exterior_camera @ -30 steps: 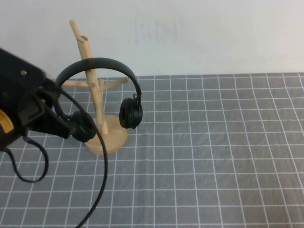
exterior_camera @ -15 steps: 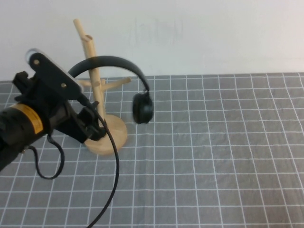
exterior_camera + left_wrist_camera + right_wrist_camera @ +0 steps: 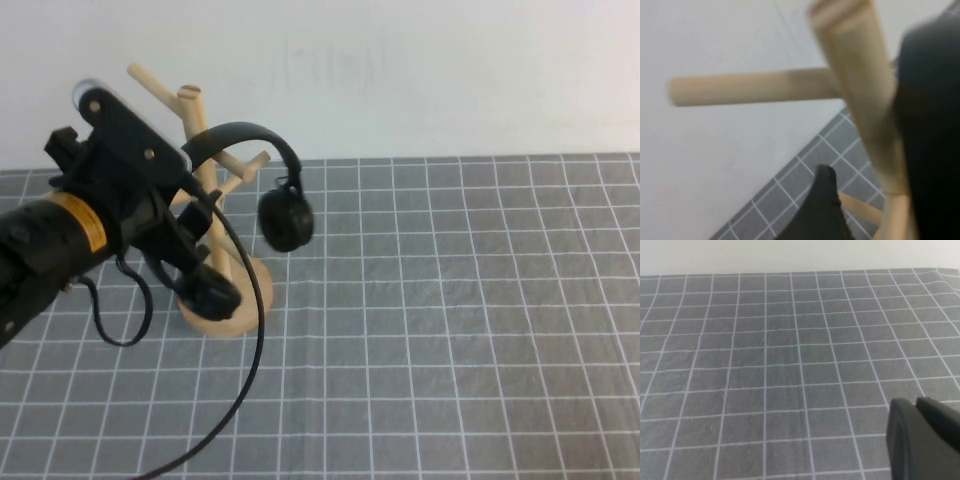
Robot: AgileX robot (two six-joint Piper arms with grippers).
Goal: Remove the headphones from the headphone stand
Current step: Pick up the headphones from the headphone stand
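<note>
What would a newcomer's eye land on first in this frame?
The black headphones, headband arched over the tilted wooden headphone stand at the grid mat's far left. The left gripper sits right against them, one ear cup at its tip. The right gripper shows only in its wrist view, over bare mat.

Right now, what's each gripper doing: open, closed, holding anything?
Left gripper: at the headphone stand, open, letting go of the headphones by one ear cup.
Right gripper: above bare grid mat, holding nothing visible; jaws closed.
</note>
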